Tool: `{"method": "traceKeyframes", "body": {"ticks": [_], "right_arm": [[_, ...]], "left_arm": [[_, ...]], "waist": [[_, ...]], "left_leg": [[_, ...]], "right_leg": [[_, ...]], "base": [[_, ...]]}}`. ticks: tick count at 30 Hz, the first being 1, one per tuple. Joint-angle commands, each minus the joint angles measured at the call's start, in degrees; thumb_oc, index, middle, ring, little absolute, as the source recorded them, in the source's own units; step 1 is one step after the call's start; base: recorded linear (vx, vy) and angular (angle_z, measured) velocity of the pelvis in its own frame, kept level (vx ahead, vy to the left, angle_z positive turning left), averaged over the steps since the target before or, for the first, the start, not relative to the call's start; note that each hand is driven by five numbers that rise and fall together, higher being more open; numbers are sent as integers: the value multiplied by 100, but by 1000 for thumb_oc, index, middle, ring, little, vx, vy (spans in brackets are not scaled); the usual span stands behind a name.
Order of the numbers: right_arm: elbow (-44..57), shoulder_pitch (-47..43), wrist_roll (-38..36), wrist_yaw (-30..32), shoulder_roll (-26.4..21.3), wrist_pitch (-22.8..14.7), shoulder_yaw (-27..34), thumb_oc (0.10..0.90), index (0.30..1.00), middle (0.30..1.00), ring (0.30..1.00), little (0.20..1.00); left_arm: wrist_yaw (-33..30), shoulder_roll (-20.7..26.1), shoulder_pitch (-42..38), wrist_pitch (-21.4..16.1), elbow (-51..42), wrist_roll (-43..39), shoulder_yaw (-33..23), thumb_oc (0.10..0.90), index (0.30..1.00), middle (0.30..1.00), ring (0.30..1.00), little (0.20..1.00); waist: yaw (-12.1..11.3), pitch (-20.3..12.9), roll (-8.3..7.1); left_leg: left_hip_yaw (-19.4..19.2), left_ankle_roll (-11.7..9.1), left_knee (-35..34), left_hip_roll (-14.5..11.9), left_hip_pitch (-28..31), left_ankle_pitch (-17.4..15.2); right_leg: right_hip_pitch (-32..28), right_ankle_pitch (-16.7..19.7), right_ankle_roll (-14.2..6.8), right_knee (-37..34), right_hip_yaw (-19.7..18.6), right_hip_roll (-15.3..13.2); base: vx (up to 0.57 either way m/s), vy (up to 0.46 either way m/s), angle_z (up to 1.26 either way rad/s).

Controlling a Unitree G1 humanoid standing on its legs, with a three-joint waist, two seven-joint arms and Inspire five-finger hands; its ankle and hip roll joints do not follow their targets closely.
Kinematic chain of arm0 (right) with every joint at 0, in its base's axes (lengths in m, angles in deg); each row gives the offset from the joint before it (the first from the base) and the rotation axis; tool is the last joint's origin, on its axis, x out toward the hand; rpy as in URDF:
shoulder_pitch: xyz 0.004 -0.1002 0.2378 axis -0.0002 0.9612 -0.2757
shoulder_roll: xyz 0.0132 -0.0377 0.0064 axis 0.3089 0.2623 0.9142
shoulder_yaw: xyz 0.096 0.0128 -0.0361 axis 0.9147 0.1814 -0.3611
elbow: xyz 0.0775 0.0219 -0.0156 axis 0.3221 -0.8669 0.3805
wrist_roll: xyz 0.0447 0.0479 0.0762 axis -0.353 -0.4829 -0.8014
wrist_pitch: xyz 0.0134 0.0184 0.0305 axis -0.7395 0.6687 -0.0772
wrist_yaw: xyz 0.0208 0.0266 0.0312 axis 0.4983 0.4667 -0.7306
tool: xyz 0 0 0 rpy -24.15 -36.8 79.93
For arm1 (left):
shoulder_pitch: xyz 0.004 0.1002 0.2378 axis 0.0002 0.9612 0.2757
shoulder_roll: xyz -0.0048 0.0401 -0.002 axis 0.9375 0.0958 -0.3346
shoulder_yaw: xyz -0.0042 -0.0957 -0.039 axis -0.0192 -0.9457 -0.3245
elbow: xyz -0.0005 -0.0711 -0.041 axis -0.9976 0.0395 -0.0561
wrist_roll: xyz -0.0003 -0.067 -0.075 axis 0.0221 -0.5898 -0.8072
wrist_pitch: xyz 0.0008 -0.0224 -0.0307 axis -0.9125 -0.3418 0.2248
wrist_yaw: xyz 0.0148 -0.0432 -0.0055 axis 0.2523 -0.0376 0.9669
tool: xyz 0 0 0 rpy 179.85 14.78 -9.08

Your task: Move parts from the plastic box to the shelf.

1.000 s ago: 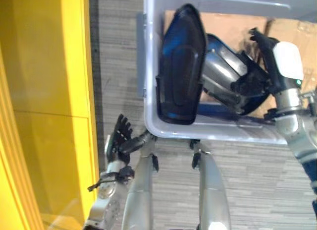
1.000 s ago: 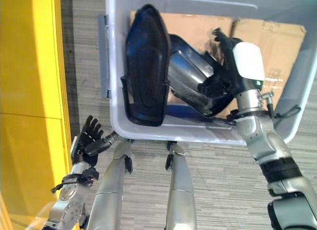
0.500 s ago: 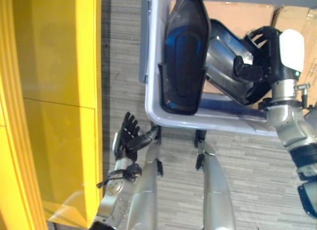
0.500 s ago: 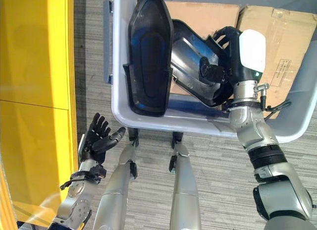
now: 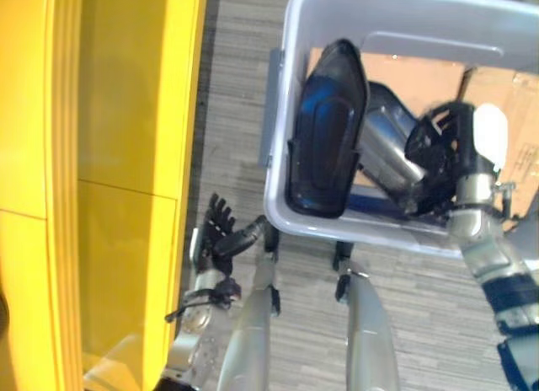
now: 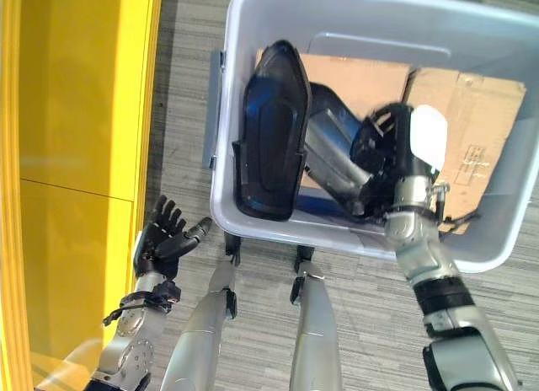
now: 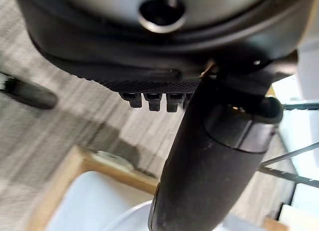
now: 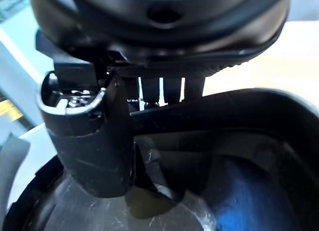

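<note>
- The plastic box [image 6: 253, 96] stands on the grey floor [image 6: 177, 113], with the yellow shelf [image 6: 76, 138] along its left side.
- Two dark parts lie in the box: a long black shell [image 6: 271, 134] lying along the left wall, and a glossy curved part [image 6: 337, 168] lying against it toward the middle. Brown cardboard [image 6: 459, 125] lines the bottom.
- The right hand [image 6: 392, 151] is down inside the box at the curved part. In the right wrist view its fingers [image 8: 162, 89] hook over the part's rim [image 8: 239, 104] and the thumb [image 8: 87, 136] presses inside the hollow, so it holds the part by a narrow pinch on the edge.
- The left hand [image 6: 164, 239] hangs outside the box's near-left corner, fingers spread wide, holding nothing.
- Judgement: the step in hand looks like lifting the curved part out.
- Risks:
  - An edge pinch on a smooth, glossy shell may slip once the weight comes on.
  - The curved part touches the long shell; drawing it out could drag that shell.
  - The part may catch the box's wall on the way up, twisting it in the hold.
</note>
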State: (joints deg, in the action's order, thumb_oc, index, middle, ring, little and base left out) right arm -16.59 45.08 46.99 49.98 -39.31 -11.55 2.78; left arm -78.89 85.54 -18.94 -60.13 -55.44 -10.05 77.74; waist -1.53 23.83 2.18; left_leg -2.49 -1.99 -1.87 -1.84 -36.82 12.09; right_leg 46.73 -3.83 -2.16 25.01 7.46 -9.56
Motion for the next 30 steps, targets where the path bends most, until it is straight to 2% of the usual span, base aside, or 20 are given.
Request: {"method": "traceKeyframes", "body": {"ticks": [1, 7, 9, 14, 23, 30], "right_arm": [[-601, 536, -775, -118, 96, 214, 232, 400, 300, 300, 300, 300], [-267, 1250, -1261, -207, 370, 23, 867, 400, 300, 300, 300, 300], [-90, 1559, -1522, -300, 554, -65, 1149, 400, 300, 300, 300, 300], [104, 1798, -1674, -295, 683, -110, 1416, 400, 300, 300, 300, 300], [1008, 2249, -1997, -380, 1192, -334, 1753, 400, 300, 300, 300, 300], [1548, 2271, -2077, -372, 1346, -448, 1850, 400, 300, 300, 300, 300]], "left_arm": [[-36, 226, -33, -246, -663, -27, -261, 900, 1000, 1000, 1000, 1000], [57, 252, 92, -106, -651, -45, -523, 900, 1000, 1000, 1000, 1000], [127, 228, 160, -25, -637, -65, -671, 900, 1000, 1000, 1000, 1000], [189, 209, 252, 56, -609, -57, -728, 900, 1000, 1000, 1000, 1000], [339, 128, 509, 215, -469, -7, -848, 900, 1000, 1000, 1000, 1000], [379, 72, 599, 261, -455, 35, -859, 900, 1000, 1000, 1000, 1000]], "waist": [[62, 596, -152], [139, 596, -344], [178, 596, -408], [206, 522, -428], [263, -10, -426], [283, -294, -435]], "left_leg": [[-217, -331, 40, -5, 711, -365], [-222, -340, -143, -33, 1506, -368], [-204, -336, -245, -54, 1969, -379], [-185, -307, -283, -44, 2287, -422], [-213, -220, -293, -46, 2807, -549], [-267, -197, -306, -76, 3038, -617]], "right_leg": [[-1459, 712, -571, -1917, -75, 15], [-2283, 821, -608, -2198, -35, 45], [-2721, 838, -619, -2301, -31, 60], [-2998, 803, -617, -2303, -26, 67], [-3477, 747, -618, -2373, -62, 130], [-3687, 746, -619, -2445, -109, 168]], "base": [[0, 0, 0], [12, -7, -1], [28, -7, -9], [25, 4, -7], [35, 9, -4], [14, 3, -2]]}}
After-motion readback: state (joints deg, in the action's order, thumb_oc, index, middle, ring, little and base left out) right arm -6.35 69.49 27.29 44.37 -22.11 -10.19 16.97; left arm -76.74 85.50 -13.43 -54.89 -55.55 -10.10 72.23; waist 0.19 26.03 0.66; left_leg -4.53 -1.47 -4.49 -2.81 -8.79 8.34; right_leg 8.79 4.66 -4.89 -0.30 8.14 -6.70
